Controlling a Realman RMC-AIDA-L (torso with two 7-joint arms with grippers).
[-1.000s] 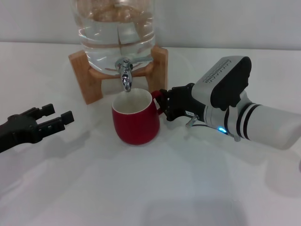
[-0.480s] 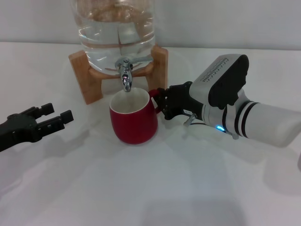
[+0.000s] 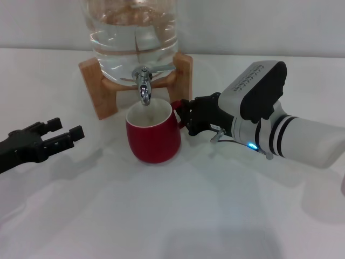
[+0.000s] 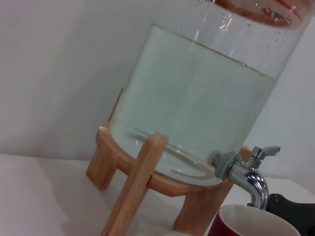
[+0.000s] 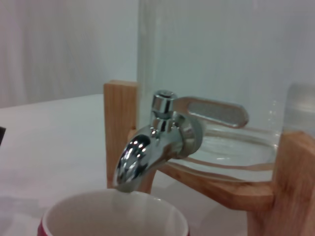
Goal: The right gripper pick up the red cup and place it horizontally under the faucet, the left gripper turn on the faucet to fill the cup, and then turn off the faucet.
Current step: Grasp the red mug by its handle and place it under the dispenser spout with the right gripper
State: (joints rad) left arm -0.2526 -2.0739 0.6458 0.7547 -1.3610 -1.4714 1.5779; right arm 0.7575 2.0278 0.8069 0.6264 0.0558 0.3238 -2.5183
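Observation:
The red cup (image 3: 153,137) is upright with its cream inside showing, its mouth right below the faucet (image 3: 144,88). My right gripper (image 3: 185,120) reaches in from the right and is shut on the cup's handle. The faucet's chrome spout (image 5: 142,152) hangs just over the cup rim (image 5: 113,215), with its lever (image 5: 216,112) lying sideways; no water is running. My left gripper (image 3: 63,131) rests low at the left, open and holding nothing, well apart from the cup. Its wrist view shows the faucet (image 4: 248,173) and cup rim (image 4: 246,220).
The clear water jar (image 3: 135,32) sits on a wooden stand (image 3: 94,89) at the back centre, close behind the cup. White tabletop (image 3: 161,216) spreads in front and to both sides.
The right gripper has nudged the cup slightly left and back, further under the spout. The left arm has not moved.

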